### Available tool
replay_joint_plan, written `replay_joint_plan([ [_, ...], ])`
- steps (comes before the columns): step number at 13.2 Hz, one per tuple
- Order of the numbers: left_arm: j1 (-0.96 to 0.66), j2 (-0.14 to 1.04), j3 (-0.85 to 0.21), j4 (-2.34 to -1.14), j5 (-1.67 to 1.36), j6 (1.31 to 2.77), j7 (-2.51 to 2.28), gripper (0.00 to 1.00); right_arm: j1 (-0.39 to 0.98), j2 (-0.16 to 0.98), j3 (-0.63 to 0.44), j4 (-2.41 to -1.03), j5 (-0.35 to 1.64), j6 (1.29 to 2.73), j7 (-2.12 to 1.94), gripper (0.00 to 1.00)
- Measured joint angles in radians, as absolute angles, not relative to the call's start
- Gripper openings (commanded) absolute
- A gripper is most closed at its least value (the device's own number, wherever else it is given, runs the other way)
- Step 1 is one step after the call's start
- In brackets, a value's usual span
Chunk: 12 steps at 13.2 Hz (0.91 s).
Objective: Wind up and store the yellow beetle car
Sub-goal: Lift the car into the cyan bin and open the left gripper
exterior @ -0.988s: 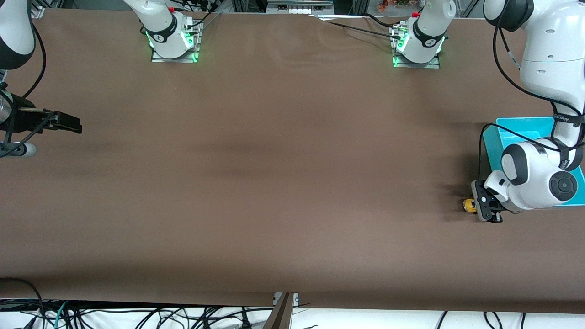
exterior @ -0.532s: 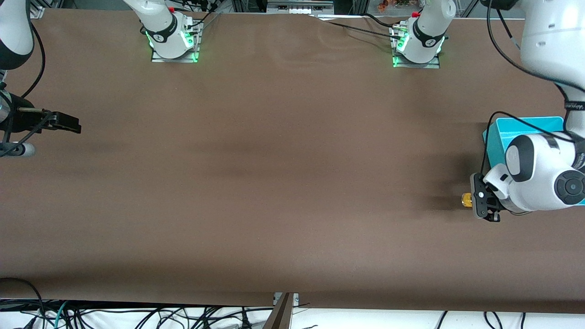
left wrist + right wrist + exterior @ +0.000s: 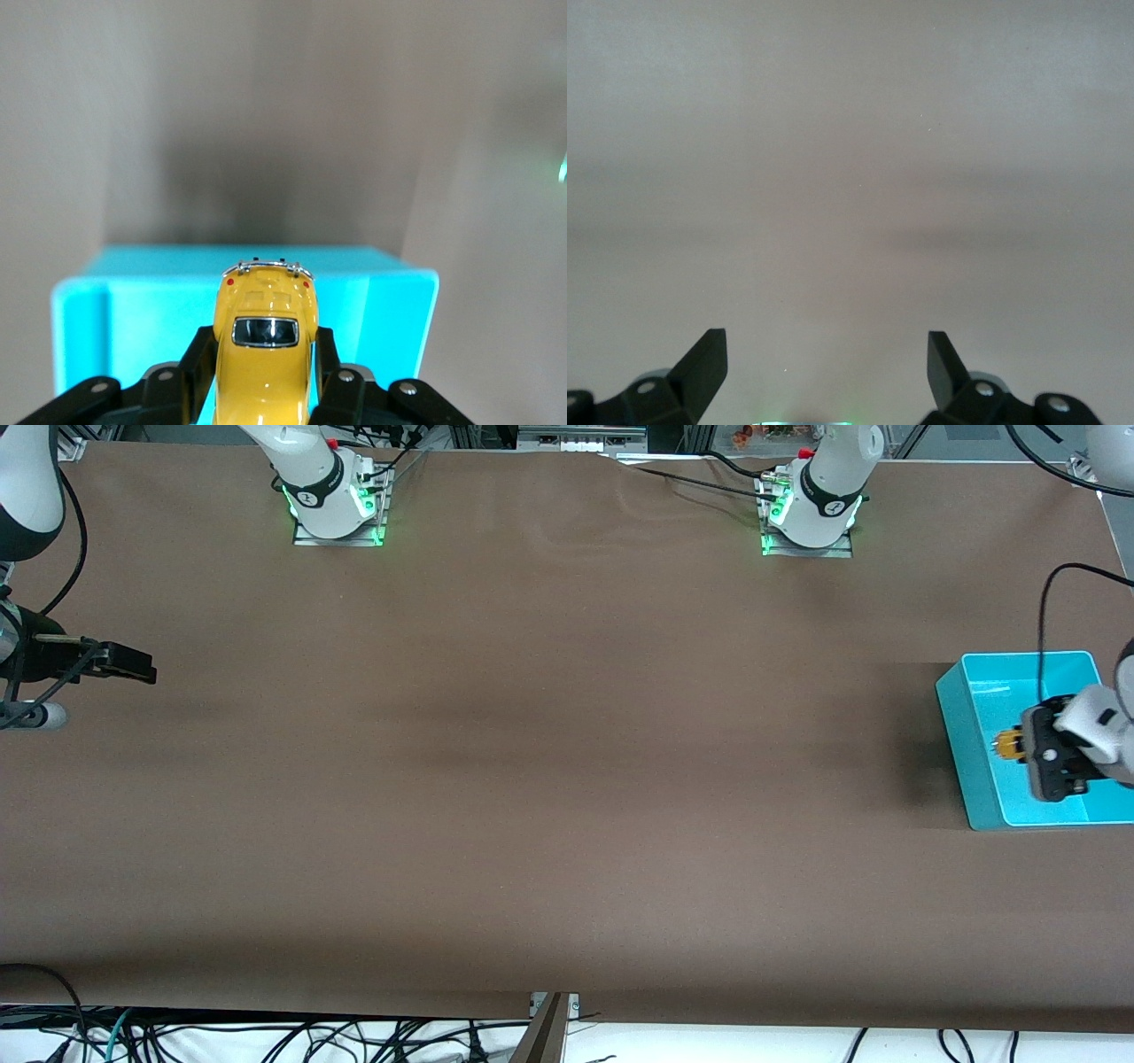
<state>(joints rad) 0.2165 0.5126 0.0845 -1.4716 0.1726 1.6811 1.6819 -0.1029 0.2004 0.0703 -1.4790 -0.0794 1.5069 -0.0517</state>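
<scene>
Carried off the worktop (image 3: pixel 567 779) within the last second and now held over the turquoise bin (image 3: pixel 961 744): yellow beetle car (image 3: pixel 264 341), pinched in left gripper (image 3: pixel 1028 748). Storing nearly done; release remaining. At the right arm's end, right gripper (image 3: pixel 827 363) waiting, spread wide.

Left pincer (image 3: pixel 266 390) clamped on yellow beetle car (image 3: pixel 265 332), over turquoise bin (image 3: pixel 390 305)
</scene>
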Motion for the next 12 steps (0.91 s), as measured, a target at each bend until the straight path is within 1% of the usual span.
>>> replay_joint_plan([
  [1, 0.248, 0.515, 0.085, -1.509, 0.206, 1.740, 1.710, 0.09, -0.103, 0.200, 0.070, -1.479, -0.079, 1.507, -0.052, 1.00],
  [4, 0.331, 0.528, 0.085, -1.670, 0.230, 2.018, 1.799, 0.09, -0.102, 0.201, 0.070, -1.479, -0.079, 1.507, -0.052, 1.00],
  [6, 0.362, 0.535, 0.085, -1.774, 0.230, 2.180, 1.825, 0.11, -0.102, 0.201, 0.070, -1.479, -0.079, 1.508, -0.059, 1.00],
  [8, 0.371, 0.537, 0.085, -1.852, 0.230, 2.293, 1.827, 0.13, -0.102, 0.201, 0.070, -1.479, -0.079, 1.508, -0.069, 1.00],
  [9, 0.371, 0.537, 0.083, -1.872, 0.230, 2.316, 1.827, 0.16, -0.102, 0.201, 0.070, -1.479, -0.079, 1.508, -0.073, 1.00],
  [10, 0.371, 0.537, 0.081, -1.884, 0.230, 2.327, 1.828, 0.46, -0.102, 0.201, 0.070, -1.479, -0.079, 1.508, -0.076, 1.00],
  [11, 0.371, 0.537, 0.079, -1.890, 0.230, 2.336, 1.828, 0.98, -0.102, 0.201, 0.070, -1.479, -0.079, 1.508, -0.077, 1.00],
  [12, 0.371, 0.537, 0.077, -1.890, 0.230, 2.341, 1.831, 1.00, -0.102, 0.201, 0.070, -1.479, -0.079, 1.508, -0.078, 1.00],
])
